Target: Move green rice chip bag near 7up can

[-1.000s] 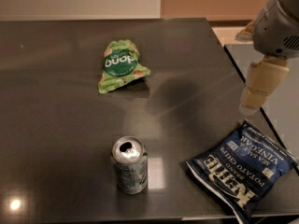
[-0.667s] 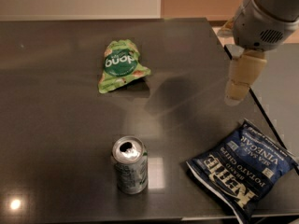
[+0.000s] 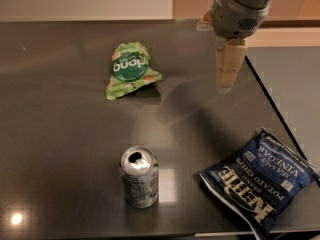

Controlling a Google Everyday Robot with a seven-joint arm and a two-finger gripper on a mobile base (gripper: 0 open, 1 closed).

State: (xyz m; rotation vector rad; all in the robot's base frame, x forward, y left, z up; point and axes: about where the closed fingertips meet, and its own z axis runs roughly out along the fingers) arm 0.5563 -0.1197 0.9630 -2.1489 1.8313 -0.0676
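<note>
One camera looks steeply down on the dark table [image 3: 60, 144] from above its near edge, fairly close, facing the far wall. The gripper [image 3: 226, 81] hangs at the view's upper right; the can [image 3: 140, 176] stands nearer the lens than it.

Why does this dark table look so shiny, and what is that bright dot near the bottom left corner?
Camera view: the dot looks like glare from a lamp, mirrored in the glossy table. Same view: a paler patch glows beside the can. Same view: the end effector, hanging over the table's right part, casts a soft shadow just right of the green bag.
</note>
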